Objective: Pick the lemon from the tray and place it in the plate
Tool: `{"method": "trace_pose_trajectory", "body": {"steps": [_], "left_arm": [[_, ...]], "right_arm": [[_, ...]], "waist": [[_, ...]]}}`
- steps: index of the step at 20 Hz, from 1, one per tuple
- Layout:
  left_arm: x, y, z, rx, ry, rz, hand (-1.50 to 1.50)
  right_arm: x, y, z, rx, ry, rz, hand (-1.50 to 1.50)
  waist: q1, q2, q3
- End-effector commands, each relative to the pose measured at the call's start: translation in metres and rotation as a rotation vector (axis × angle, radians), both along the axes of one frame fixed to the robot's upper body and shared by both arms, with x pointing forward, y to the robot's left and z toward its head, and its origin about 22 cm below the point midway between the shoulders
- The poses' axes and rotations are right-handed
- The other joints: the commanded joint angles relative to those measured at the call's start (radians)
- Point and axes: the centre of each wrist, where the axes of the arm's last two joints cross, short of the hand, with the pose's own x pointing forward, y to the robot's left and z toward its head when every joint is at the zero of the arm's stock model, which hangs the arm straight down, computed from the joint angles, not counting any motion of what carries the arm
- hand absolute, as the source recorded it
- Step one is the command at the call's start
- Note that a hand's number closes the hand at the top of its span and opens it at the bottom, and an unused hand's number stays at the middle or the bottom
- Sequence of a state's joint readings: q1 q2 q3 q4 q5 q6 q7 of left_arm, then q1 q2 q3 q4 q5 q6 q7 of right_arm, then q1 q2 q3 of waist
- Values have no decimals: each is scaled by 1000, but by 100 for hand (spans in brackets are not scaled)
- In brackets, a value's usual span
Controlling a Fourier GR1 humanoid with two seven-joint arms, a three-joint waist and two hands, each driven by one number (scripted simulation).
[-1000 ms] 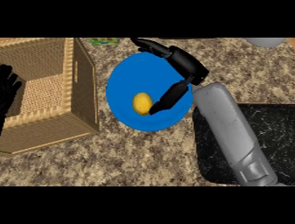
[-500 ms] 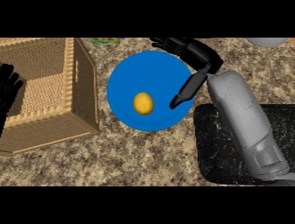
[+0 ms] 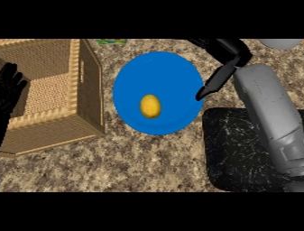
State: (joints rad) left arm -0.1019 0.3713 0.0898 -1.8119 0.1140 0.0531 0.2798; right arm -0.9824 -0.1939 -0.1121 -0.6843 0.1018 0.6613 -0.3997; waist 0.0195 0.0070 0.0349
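One lemon (image 3: 150, 106) lies on the blue plate (image 3: 155, 67), slightly below the plate's centre and apart from both hands. Its position on the plate matches that of half a second ago and of one second ago.

Right hand (image 3: 226, 56): released, with fingers straight and holding nothing. One second ago its fingertip pointed down over the plate, close beside the lemon. Half a second ago it stood at the plate's right rim. It now sits off the plate, beyond the upper right rim, with one long finger (image 3: 211, 85) reaching down toward the rim's right edge. The grey right forearm (image 3: 274, 113) has shifted rightward accordingly and crosses the black tray (image 3: 247, 162), which lies at the lower right of the granite counter (image 3: 147, 162).

Left hand (image 3: 1, 101): open, fingers up, resting at the view's left edge over the wicker basket (image 3: 87, 85). Its pose is unchanged across all three moments.

Basket and plate lie side by side, close together. A small green item (image 3: 111, 42) shows at the upper edge, beyond the basket; it cannot be identified. A pale grey object (image 3: 281, 43) shows at the upper right edge.
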Motion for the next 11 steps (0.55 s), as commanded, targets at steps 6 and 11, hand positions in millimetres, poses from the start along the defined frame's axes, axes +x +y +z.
{"method": "trace_pose_trajectory", "body": {"steps": [6,11], "left_arm": [[10,-18,-61,-51,210,-10,0],[12,-19,-47,-91,196,-41,0]], "right_arm": [[4,-22,-4,-20,-33,-35,-150],[7,-37,-4,-66,-36,-63,-150]], "waist": [[-9,32,-35],[11,30,-34]]}}
